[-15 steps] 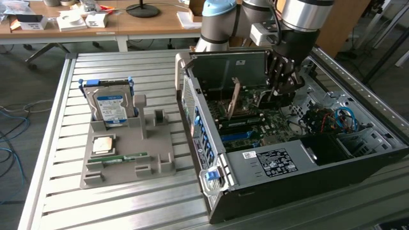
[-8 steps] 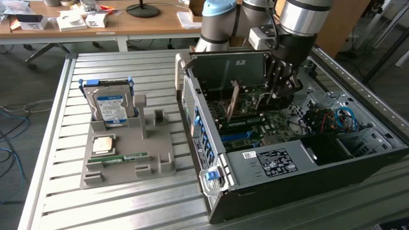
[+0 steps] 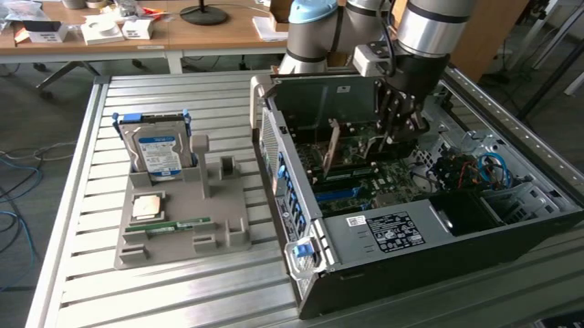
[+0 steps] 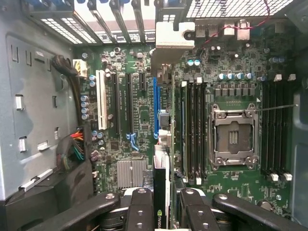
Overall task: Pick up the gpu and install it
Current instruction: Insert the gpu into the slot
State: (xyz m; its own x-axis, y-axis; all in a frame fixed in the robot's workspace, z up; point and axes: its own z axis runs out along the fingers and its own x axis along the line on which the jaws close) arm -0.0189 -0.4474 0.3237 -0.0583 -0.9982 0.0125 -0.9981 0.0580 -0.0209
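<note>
Gripper [image 3: 395, 135] [image 4: 163, 214], black with jointed metal fingers, stands lowered inside the open black steel computer case [image 3: 383, 280] and is clamped on the thin, flat, dark brownish-black gpu [image 3: 333, 147] [image 4: 160, 187], with a finger [image 4: 139, 209] against each face. The card is carried edge-on and runs straight out ahead of the fingertips. In the wrist view it lies in line with the long blue expansion slot [image 4: 155, 103] on the green motherboard [image 4: 144, 115]. This hold is judged to keep the connector edge square to that slot and the silver end bracket [image 4: 171, 38] toward the rear openings of the case. Whether the card's edge touches the slot cannot be told. Just beside the card on one flank stand the black memory slots [image 4: 192, 125], and past them the empty metal-framed processor socket [image 4: 233, 137]. On the other flank are two black expansion slots [image 4: 118, 108] and a white one [image 4: 102, 103]. The memory slots are judged the nearest thing the card could foul. A bundle of coloured cables [image 4: 72, 149] hangs further out on the white-slot side, apart from the card. Outside the case and well apart from the gripper, a grey moulded fixture [image 3: 219, 219] sits on the slatted aluminium table [image 3: 109, 294]. It carries an upright silver hard drive with a blue label [image 3: 160, 150], a narrow green memory stick [image 3: 174, 225] and a small square processor chip [image 3: 148, 207].
</note>
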